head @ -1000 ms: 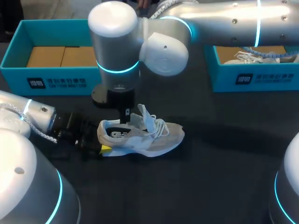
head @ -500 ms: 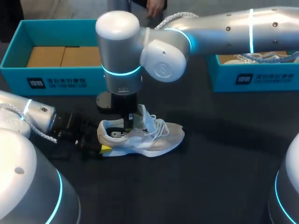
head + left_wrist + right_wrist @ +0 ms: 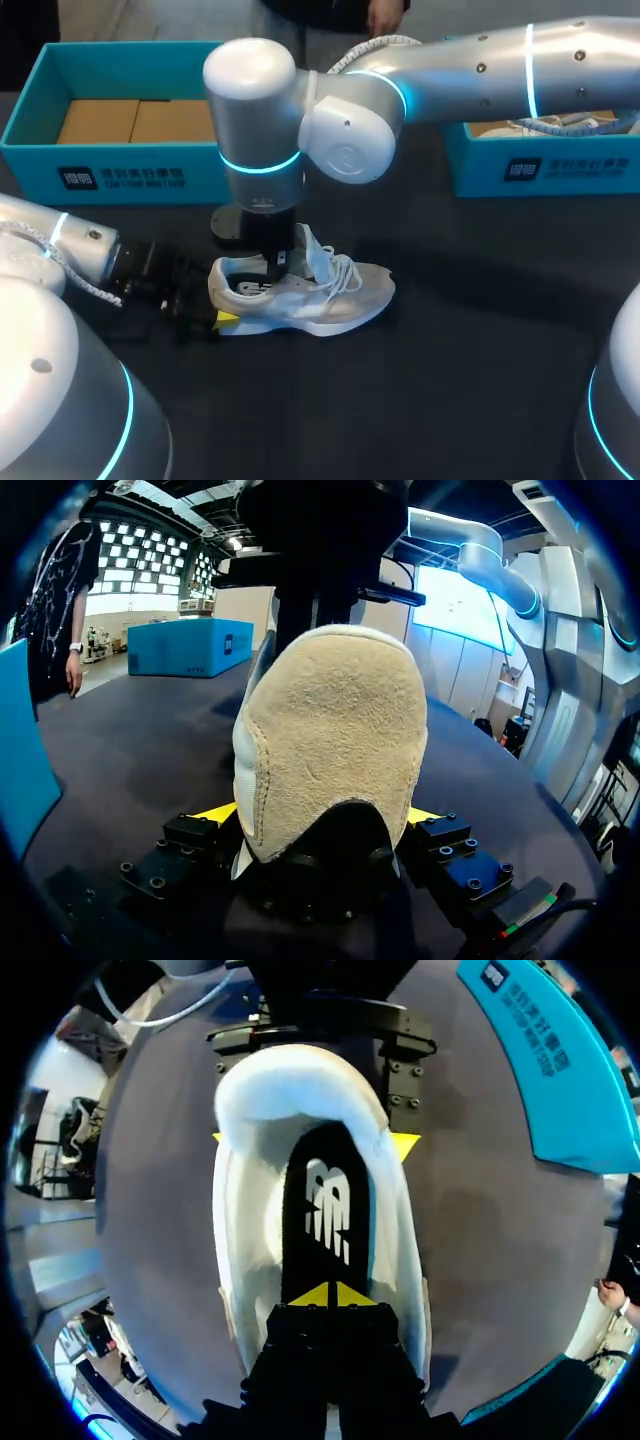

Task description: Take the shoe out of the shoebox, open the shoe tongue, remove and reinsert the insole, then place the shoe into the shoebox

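**Now the right gripper is down inside the shoe**

Over the last second your right arm has sunk from above the collar. The right gripper (image 3: 328, 1296) now sits inside the opening of the white and beige lace-up running shoe (image 3: 310, 290). In the right wrist view its two yellow tips meet point to point on the flat black foam insole (image 3: 325, 1200), part-way along it, with no gap between them. You cannot tell from here whether any insole edge is caught between them.

Nothing else has shifted. The shoe lies on its sole on the dark table (image 3: 480, 380), near the middle, heel to the left and toe to the right, with the tongue standing up. The left gripper (image 3: 320, 820) stays clamped on the heel, one yellow tip on each side.

So the tongue step looks done and you are at the insole. It still lies flat in the shoe, so removal has probably not begun. The open teal cardboard shoebox (image 3: 120, 175) waits at the far left, well apart from the shoe.
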Available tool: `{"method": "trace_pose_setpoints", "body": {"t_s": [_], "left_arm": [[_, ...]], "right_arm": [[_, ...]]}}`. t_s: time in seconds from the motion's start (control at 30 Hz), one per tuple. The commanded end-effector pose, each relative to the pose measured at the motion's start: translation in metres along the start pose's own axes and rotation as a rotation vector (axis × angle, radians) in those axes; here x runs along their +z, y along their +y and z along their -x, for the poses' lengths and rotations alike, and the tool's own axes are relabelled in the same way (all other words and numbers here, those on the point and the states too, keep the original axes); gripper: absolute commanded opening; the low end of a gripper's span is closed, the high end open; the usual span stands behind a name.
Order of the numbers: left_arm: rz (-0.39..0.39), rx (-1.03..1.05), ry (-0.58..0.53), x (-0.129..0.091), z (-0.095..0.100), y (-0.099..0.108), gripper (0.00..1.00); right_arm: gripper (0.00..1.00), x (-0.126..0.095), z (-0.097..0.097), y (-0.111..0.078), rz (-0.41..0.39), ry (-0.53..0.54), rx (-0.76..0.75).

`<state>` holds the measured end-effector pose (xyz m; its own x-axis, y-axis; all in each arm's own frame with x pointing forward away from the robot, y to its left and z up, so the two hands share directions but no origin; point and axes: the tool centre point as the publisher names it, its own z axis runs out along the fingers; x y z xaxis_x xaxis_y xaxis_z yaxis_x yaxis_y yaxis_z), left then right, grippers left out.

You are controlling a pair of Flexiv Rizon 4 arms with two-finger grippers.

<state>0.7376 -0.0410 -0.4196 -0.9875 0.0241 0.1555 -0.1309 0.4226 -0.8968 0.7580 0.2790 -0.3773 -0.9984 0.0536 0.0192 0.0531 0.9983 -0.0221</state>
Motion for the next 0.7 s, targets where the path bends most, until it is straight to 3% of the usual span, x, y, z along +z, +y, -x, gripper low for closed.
{"method": "trace_pose_setpoints", "body": {"t_s": [0.03,0.07,0.13,0.7], "left_arm": [[0.0,0.0,-0.001,0.0,0.001,0.002,0.0],[0.0,0.0,-0.001,0.0,0.001,0.002,0.0],[0.0,0.0,-0.001,0.0,0.001,0.002,0.0],[0.0,0.0,-0.001,0.0,0.001,0.002,0.0]], "right_arm": [[0.19,-0.002,-0.003,-0.006,0.024,-0.031,0.013],[0.3,-0.002,-0.002,-0.006,0.022,-0.033,0.013],[0.4,-0.001,0.0,-0.006,0.022,-0.037,0.012],[0.49,0.012,0.013,0.004,0.058,-0.002,-0.049]]}}
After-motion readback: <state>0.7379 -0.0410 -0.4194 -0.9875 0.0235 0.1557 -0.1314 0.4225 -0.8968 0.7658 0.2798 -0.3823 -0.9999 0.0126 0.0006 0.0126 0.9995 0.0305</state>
